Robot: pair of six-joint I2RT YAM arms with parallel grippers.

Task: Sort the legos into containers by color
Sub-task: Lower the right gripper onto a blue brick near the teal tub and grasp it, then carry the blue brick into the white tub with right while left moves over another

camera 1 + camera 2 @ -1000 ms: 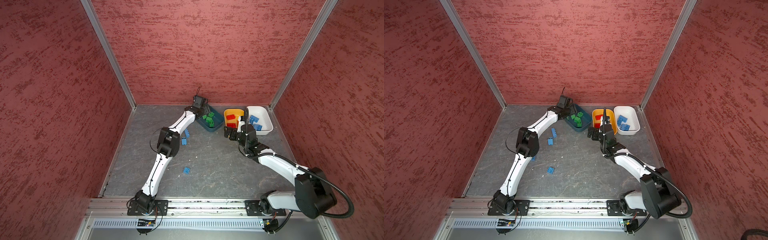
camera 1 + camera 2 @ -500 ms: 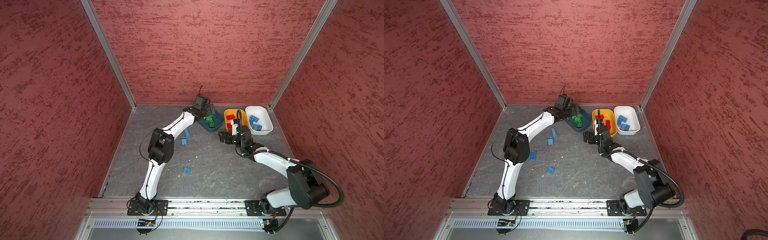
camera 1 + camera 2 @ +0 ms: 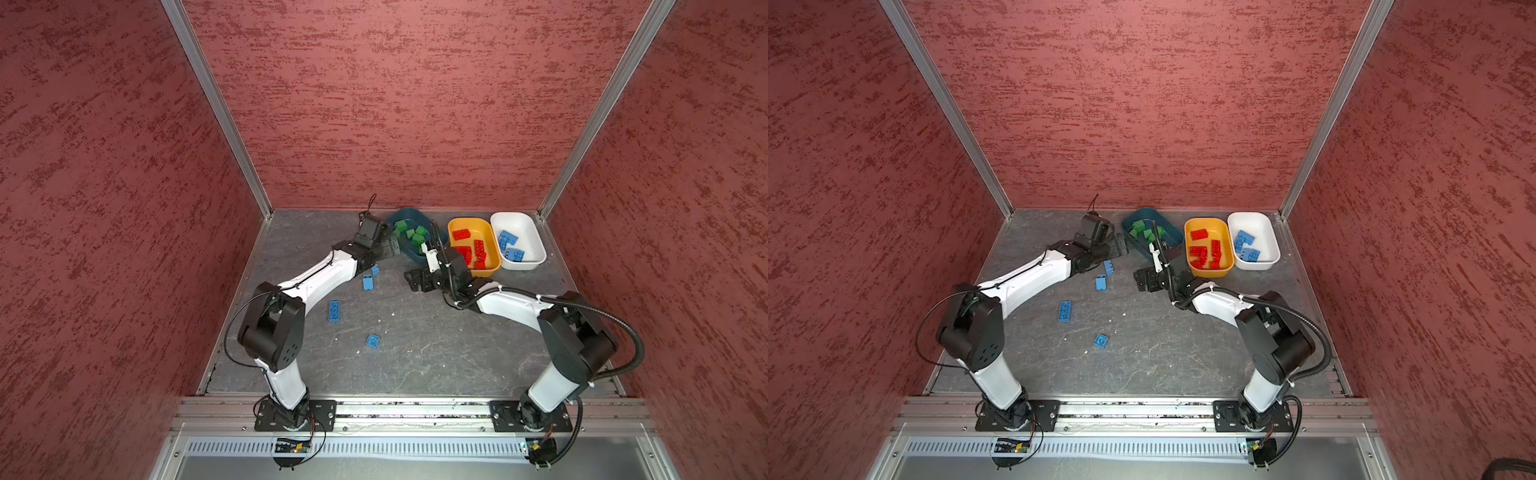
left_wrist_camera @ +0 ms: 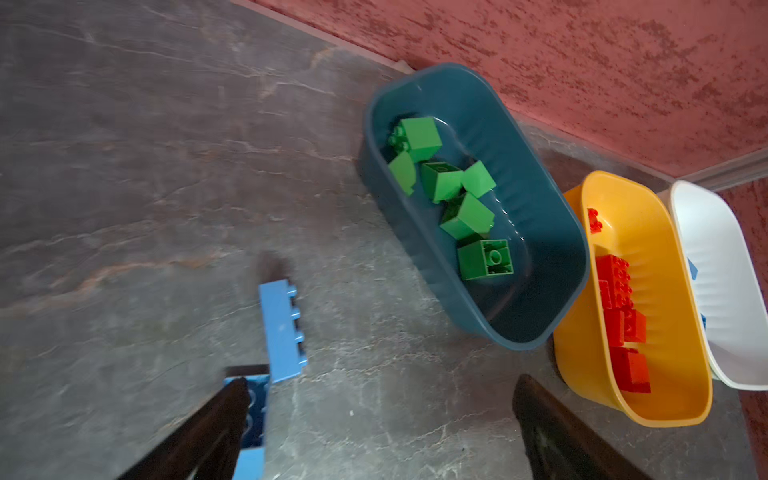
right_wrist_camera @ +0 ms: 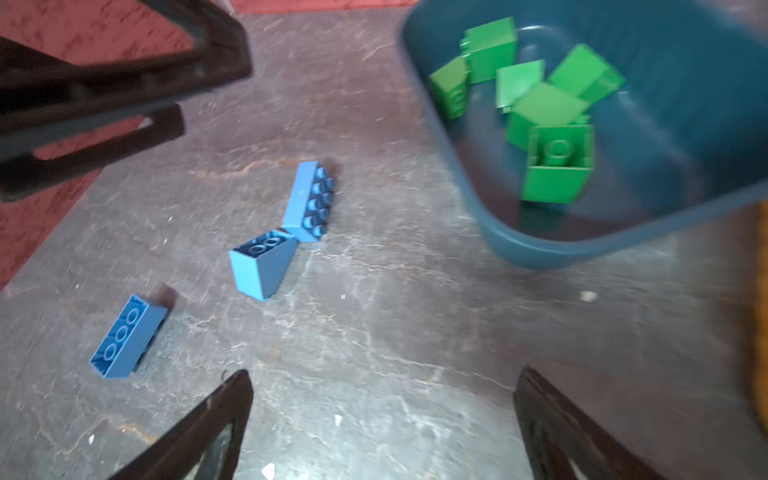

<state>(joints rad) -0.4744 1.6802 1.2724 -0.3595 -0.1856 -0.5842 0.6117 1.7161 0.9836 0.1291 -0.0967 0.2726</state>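
In both top views we see the left end effector (image 3: 389, 247) spread wide with nothing in it. It is just beside the dark teal oblong plastic tub (image 3: 405, 212), which holds the green studded plastic bricks (image 3: 415, 235). The right end effector (image 3: 417, 279) is also spread and empty, low over the grey stone-patterned surface (image 3: 436, 353). Just beyond its wrist stands the orange-yellow oblong plastic tub (image 3: 495, 253) with the red studded plastic bricks (image 3: 471, 249). Past that tub is the white oblong plastic tub (image 3: 536, 245), holding light blue studded plastic bricks (image 3: 511, 246). Four loose blue bricks (image 3: 334, 311) lie on the surface. Two are between the end effectors, nearer the left one (image 3: 1115, 248); the other two lie well back from both, toward the arm bases.

In the left wrist view its fingers (image 4: 216, 432) stand far apart over bare surface. One loose blue brick lies on its side just ahead of one finger, and another is partly hidden behind that finger. The dark teal tub (image 4: 540, 232) is ahead, with the orange-yellow tub (image 4: 665, 291) and the white tub (image 4: 723, 270) close beside it.

The right wrist view is blurred. Its fingers (image 5: 199, 432) are spread over bare surface. Three loose blue bricks (image 5: 259, 266) lie ahead, and two of them touch at a corner. The left end effector (image 5: 124, 75) is beyond them, and the dark teal tub (image 5: 582, 245) is ahead on the other side.
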